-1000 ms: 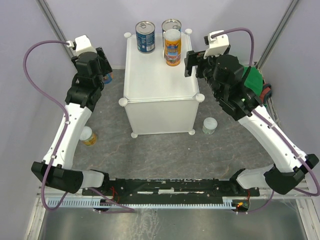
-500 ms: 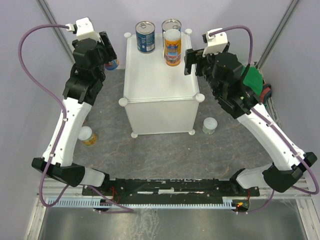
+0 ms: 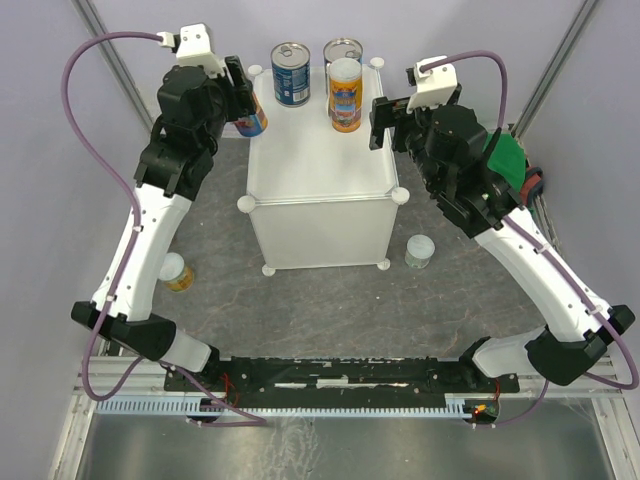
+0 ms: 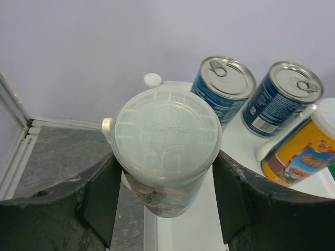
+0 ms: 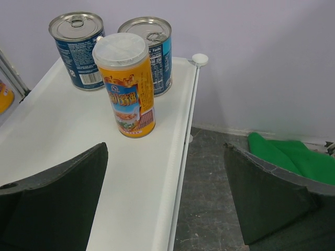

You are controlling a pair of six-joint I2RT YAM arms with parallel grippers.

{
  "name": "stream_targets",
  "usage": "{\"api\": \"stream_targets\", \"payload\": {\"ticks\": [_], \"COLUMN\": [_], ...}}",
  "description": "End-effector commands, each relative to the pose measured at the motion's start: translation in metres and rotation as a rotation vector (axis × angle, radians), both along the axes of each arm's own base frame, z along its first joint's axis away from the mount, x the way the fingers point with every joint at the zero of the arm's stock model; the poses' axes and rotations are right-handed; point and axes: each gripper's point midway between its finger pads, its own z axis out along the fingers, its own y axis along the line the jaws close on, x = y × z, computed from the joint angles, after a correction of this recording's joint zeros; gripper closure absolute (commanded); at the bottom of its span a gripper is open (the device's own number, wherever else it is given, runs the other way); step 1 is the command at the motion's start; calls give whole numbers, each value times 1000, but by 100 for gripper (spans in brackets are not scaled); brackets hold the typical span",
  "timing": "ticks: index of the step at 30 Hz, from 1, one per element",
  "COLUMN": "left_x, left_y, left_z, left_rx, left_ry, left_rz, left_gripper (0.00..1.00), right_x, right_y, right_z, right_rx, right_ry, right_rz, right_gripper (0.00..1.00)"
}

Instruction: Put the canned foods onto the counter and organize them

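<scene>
Snagging is worrying me: left jaws are pinching the white-lidded can [image 4: 166, 151] near a corner knob [image 4: 153, 79] of the counter [image 3: 320, 150], right jaws sitting spread.

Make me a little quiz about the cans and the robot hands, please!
1. True or false: the right hand is holding a can.
2. How many cans stand on the counter with no hand touching them? A) two B) three C) five
3. Fill in: the left hand grips a colourful can with a ____ lid.

Key:
1. False; it is open and empty.
2. B; two blue cans and one yellow can.
3. White.
</scene>
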Motion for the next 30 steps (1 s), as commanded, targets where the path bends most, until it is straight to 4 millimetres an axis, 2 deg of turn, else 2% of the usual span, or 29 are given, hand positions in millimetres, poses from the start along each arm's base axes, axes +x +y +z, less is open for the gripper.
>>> {"api": "stream_targets", "payload": {"ticks": [1, 10, 20, 30], "left_x": [-16, -3, 14, 31], "left_y": [-18, -49, -76, -92], "left_z": [83, 74, 56, 35], "left_rx": [-59, -28, 33, 111], "left_ry": [-246, -223, -186, -157], "left_rz": [-103, -162, -169, -124], "left_gripper": [86, 87, 87, 84], "right_x": [-14, -20, -24, -27], "right_y": [-17, -26, -25, -27], "right_z": [32, 30, 26, 22], "right_rx": [54, 50, 59, 53], "right_ry": [-71, -70, -61, -52], "right_rz": [-30, -49, -34, -26], "right_gripper": [1, 1, 1, 1]}}
